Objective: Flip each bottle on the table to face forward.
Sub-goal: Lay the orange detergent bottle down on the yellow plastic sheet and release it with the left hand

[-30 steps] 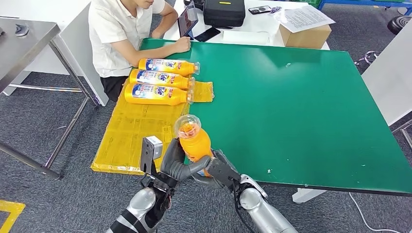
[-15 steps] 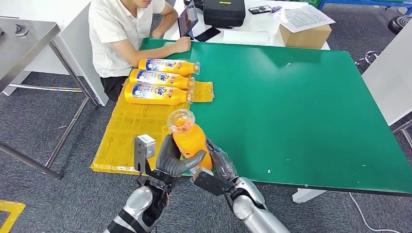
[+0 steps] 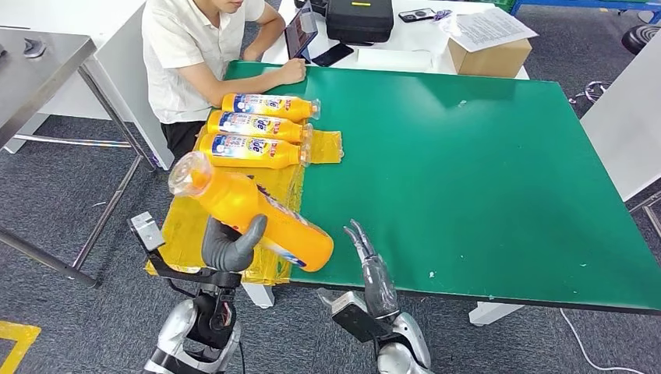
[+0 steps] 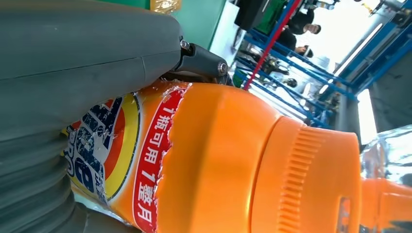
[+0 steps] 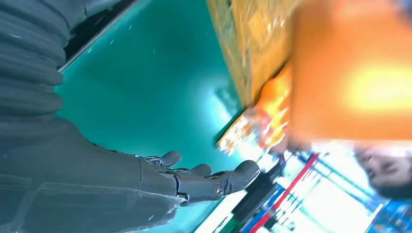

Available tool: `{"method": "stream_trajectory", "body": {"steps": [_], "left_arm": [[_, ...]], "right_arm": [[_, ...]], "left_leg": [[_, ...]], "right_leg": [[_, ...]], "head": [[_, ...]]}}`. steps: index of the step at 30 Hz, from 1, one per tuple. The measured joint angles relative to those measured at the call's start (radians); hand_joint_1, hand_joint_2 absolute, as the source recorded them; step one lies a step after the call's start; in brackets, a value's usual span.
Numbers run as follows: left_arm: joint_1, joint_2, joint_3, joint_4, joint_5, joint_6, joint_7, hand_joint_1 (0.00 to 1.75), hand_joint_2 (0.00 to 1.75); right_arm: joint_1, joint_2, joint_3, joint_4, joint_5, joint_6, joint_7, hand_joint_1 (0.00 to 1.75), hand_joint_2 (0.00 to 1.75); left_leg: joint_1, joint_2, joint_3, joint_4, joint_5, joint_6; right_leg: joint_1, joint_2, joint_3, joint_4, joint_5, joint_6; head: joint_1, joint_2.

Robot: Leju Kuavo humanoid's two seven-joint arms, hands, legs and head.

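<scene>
Bottle gripped in my left hand over the table's near-left corner

The green table (image 3: 483, 156) carries a yellow mat (image 3: 210, 202) with three orange bottles (image 3: 253, 126) lying in a row; my left hand (image 3: 227, 245) holds a fourth orange bottle (image 3: 249, 210) tilted above the mat; my right hand (image 3: 372, 265) is empty, fingers extended over the table edge

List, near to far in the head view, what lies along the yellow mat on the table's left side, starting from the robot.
left hand → held bottle → nearest lying bottle → middle lying bottle → farthest lying bottle → the person's hand resting on the green table.
</scene>
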Motion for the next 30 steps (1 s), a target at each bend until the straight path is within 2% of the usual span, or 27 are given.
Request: {"method": "stream_trajectory", "body": {"steps": [5, 8, 10, 11, 14, 16, 18, 21, 27, 29, 30], "left_arm": [[0.011, -0.003, 0.035, -0.022, 0.062, -0.021, 0.016, 1.75, 1.75], [-0.002, 0.003, 0.051, -0.018, -0.036, 0.043, -0.023, 1.75, 1.75], [-0.039, 0.023, 0.039, 0.020, -0.227, 0.142, -0.050, 1.75, 1.75], [-0.066, 0.036, 0.026, 0.059, -0.376, 0.211, -0.058, 1.75, 1.75], [-0.158, 0.070, -0.028, 0.214, -0.950, 0.392, -0.063, 1.75, 1.75], [-0.225, 0.081, -0.072, 0.327, -1.235, 0.435, -0.025, 1.75, 1.75], [-0.295, 0.088, -0.107, 0.434, -1.392, 0.430, 0.031, 1.75, 1.75], [-0.394, 0.093, -0.136, 0.565, -1.490, 0.383, 0.078, 1.75, 1.75], [-0.516, 0.089, -0.144, 0.721, -1.474, 0.285, 0.087, 1.70, 1.75], [-0.535, 0.087, -0.144, 0.749, -1.473, 0.268, 0.089, 1.61, 1.75], [-0.543, 0.086, -0.144, 0.763, -1.476, 0.255, 0.093, 1.50, 1.75]], "right_arm": [[0.024, 0.016, -0.059, -0.010, -0.063, -0.014, -0.039, 0.00, 1.75], [0.039, 0.028, -0.126, -0.017, -0.143, 0.005, -0.070, 0.00, 1.75], [0.048, 0.032, -0.173, -0.021, -0.167, -0.004, -0.081, 0.00, 1.75], [0.052, 0.032, -0.192, -0.026, -0.173, -0.019, -0.084, 0.00, 1.75], [0.059, 0.031, -0.230, -0.057, -0.189, -0.078, -0.088, 0.00, 1.75], [0.059, 0.030, -0.237, -0.084, -0.196, -0.103, -0.090, 0.00, 1.75], [0.058, 0.031, -0.238, -0.114, -0.199, -0.114, -0.091, 0.00, 1.75], [0.059, 0.032, -0.235, -0.157, -0.209, -0.116, -0.091, 0.00, 1.75], [0.066, 0.032, -0.230, -0.230, -0.236, -0.108, -0.091, 0.00, 1.75], [0.068, 0.032, -0.227, -0.245, -0.240, -0.105, -0.091, 0.00, 1.75], [0.069, 0.032, -0.226, -0.252, -0.242, -0.101, -0.092, 0.00, 1.75]], "left_leg": [[0.000, 0.000, 0.000, 0.000, 0.000, 0.000], [0.000, 0.000, 0.000, 0.000, 0.000, 0.000], [0.000, -0.002, 0.000, 0.000, 0.001, 0.000], [0.000, -0.003, 0.000, 0.000, 0.001, 0.000], [0.000, -0.003, 0.000, 0.000, 0.003, 0.000], [0.000, -0.003, 0.000, 0.000, 0.004, 0.001], [0.000, -0.002, 0.000, 0.000, 0.004, 0.001], [0.000, -0.001, 0.000, 0.000, 0.004, 0.000], [0.000, -0.001, -0.001, 0.000, 0.005, 0.000], [0.000, -0.001, -0.002, 0.000, 0.005, 0.000], [0.000, -0.001, -0.002, 0.000, 0.005, 0.000]], "right_leg": [[0.000, 0.000, 0.000, 0.000, 0.000, 0.000], [0.000, 0.000, -0.001, 0.000, 0.000, 0.000], [0.000, -0.002, -0.001, 0.000, 0.000, 0.000], [0.000, -0.003, 0.000, 0.000, 0.000, 0.000], [0.000, -0.004, 0.000, 0.000, 0.001, 0.000], [0.000, -0.004, 0.000, 0.000, 0.001, 0.000], [0.000, -0.004, 0.000, 0.000, 0.003, 0.000], [0.000, -0.004, -0.001, 0.000, 0.004, -0.002], [0.000, -0.004, -0.002, 0.001, 0.004, -0.002], [0.000, -0.004, -0.002, 0.001, 0.004, -0.002], [0.000, -0.004, -0.002, 0.001, 0.004, -0.002]], "head": [[0.000, 0.000], [0.000, 0.000], [0.000, 0.000], [0.000, 0.000], [0.000, 0.000], [0.000, 0.000], [0.000, 0.000], [0.000, 0.000], [0.000, 0.000], [0.000, 0.000], [0.000, 0.000]]}}
